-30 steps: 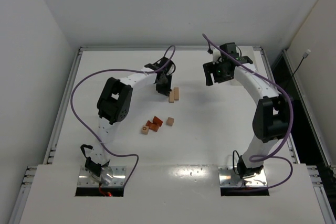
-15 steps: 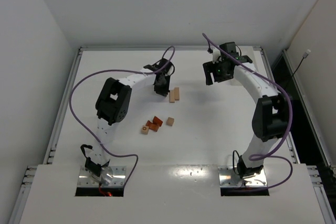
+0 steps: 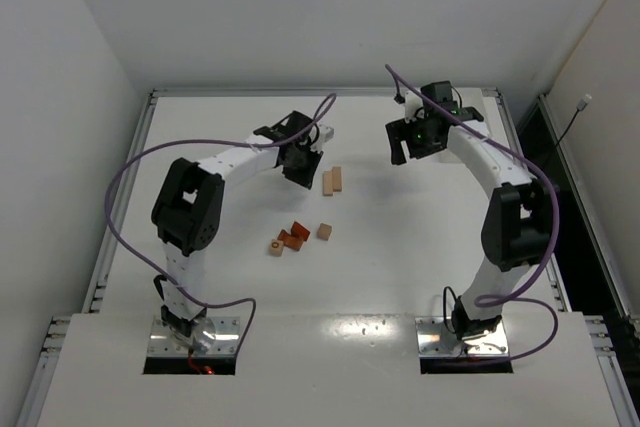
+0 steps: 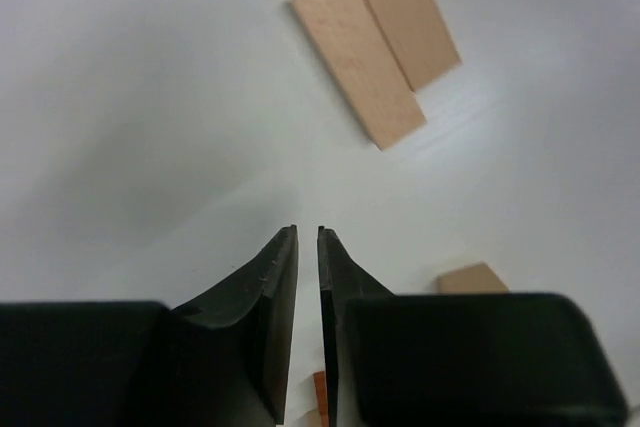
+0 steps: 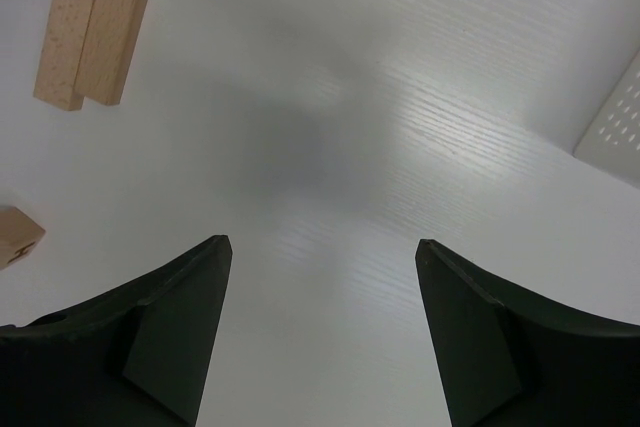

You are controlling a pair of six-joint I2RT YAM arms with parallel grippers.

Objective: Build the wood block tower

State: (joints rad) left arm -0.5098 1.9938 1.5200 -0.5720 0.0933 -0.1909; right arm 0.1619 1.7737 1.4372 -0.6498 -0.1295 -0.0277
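**Tower's barely started, just two bars down**

Left fingers point(image 4: 270, 307) are nearly shut on nothing, hovering by the two tan bars point(image 3: 332, 181) mid-frame. Right fingers point(image 5: 170, 327) are wide open and empty. Loose blocks point(image 3: 292, 238) sit lower left. I'd open up, then grab one square-on.

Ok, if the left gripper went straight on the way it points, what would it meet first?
Probably the bare white table ahead of the left gripper, short of the two pale tan wooden bars lying side by side; depth is unclear.

The 2 pale bars point(image 4: 360, 57) are bare matt wood; the table point(image 5: 400, 97) is smooth, faintly glossy white.
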